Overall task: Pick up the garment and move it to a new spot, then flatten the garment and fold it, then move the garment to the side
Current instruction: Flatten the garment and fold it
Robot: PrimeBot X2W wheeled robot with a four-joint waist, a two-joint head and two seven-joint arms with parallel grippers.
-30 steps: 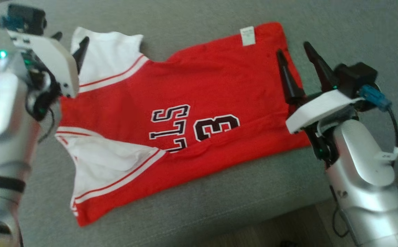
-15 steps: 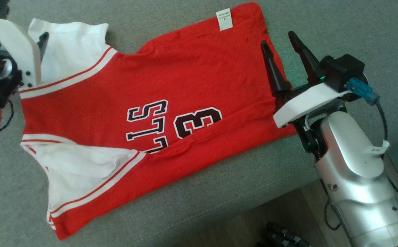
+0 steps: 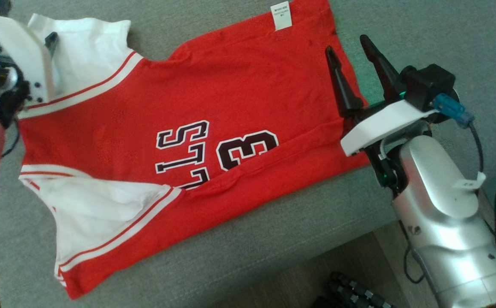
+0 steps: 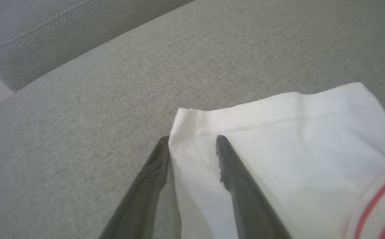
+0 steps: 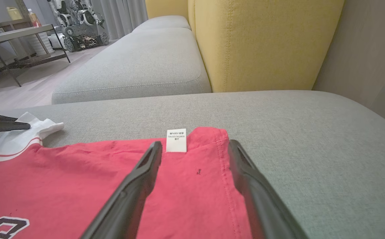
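Nearest me, the garment (image 3: 188, 128) lies flat on the grey sofa seat (image 3: 423, 34), close to its front edge. Its long axis runs across my view, sleeves toward my left arm and hem toward my right. I count one garment, two white sleeves and one label. The near sleeve (image 3: 98, 209) lies closest to me. The near long edge looks turned over onto the body, since it covers the lower part of the black lettering, so I judge one lengthwise fold is in place. Further back, each arm sits at its own far corner, so neither has to cross over. The right gripper (image 5: 195, 143) has its jaws wide open and holds nothing. It straddles the hem edge, one finger over red cloth and the other over the grey seat just beside it, with the white label (image 5: 176, 140) a little ahead between them. The left gripper (image 4: 192, 139) is also spread and empty. It straddles the side edge of the far sleeve (image 4: 278, 132) near its corner, one finger over grey fabric and the other over white cloth. I cannot tell whether any fingertip is pressing down. My read is that both corners lie just ahead of the jaws, ready to be pinched together. Beyond stand a yellow cushion (image 5: 262, 43) and a second grey seat (image 5: 146, 66).
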